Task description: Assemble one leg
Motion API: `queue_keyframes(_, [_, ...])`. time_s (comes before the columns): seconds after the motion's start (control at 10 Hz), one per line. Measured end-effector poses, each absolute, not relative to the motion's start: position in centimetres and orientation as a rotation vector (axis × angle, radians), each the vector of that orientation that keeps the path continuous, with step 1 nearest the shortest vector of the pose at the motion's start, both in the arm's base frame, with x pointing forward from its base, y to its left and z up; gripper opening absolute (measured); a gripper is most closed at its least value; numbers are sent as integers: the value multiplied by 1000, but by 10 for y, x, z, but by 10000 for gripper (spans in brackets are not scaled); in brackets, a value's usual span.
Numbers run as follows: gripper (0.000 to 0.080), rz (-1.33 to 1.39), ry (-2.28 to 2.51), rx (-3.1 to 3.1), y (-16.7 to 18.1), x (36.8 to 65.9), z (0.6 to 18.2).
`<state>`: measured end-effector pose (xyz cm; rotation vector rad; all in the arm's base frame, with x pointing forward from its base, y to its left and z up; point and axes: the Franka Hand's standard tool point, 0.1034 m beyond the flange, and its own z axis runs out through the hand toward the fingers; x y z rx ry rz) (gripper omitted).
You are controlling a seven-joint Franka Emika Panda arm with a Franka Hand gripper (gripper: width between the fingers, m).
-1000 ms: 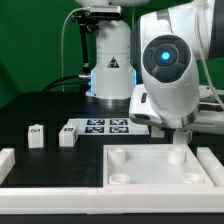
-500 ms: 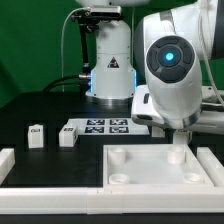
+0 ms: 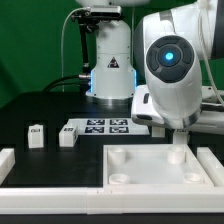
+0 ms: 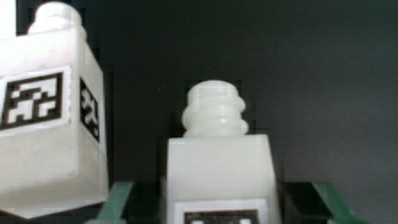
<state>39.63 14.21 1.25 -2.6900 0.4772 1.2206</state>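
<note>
Wrist view: the leg (image 4: pixel 222 165) lay between the fingers (image 4: pixel 121 202) of the gripper (image 4: pixel 217 202), one dark-green finger on each side of its square body.
Grip: thin dark slivers seemed to part the body from the pads, so it could not be told whether the jaws were clamped or only straddling it.
Leg's place: against the dark table (image 4: pixel 302 60), just beside a second leg (image 4: pixel 45 110) and apparently not touching it.
Long axis: it ran across the direction of the fingers. The ribbed, rounded tip pointed sideways along the table, toward the top of the wrist view, and a tagged face was turned to the camera.
Second leg: tilted relative to the first, its tip leaning roughly the same way.
Exterior view: the arm (image 3: pixel 170 70) hid the gripper. A small white piece (image 3: pixel 178 152) showed under it at the far corner of the panel (image 3: pixel 160 178), on the exterior view's right. Whether that was the leg was unclear.
Doing it well: probably seat the pads square on the flat sides, low on the body and off the ribbed tip. Keep clear of the second leg, and hold the axis straight so the tip meets a socket without cocking.
</note>
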Motion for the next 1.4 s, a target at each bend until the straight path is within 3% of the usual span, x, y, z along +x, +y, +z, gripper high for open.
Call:
queue_keyframes(0.4, [288,1229,457,-2690,140,396,17])
queue_keyframes(0.9, [289,1202,376,-2682,124,423,87])
queue_keyframes(1.1, [290,1182,379,-2693,124,422,83])
queue_keyframes(1.2, [290,990,396,-2767,127,435,80])
queue_keyframes(1.4, [290,770,389,-2855,126,431,84])
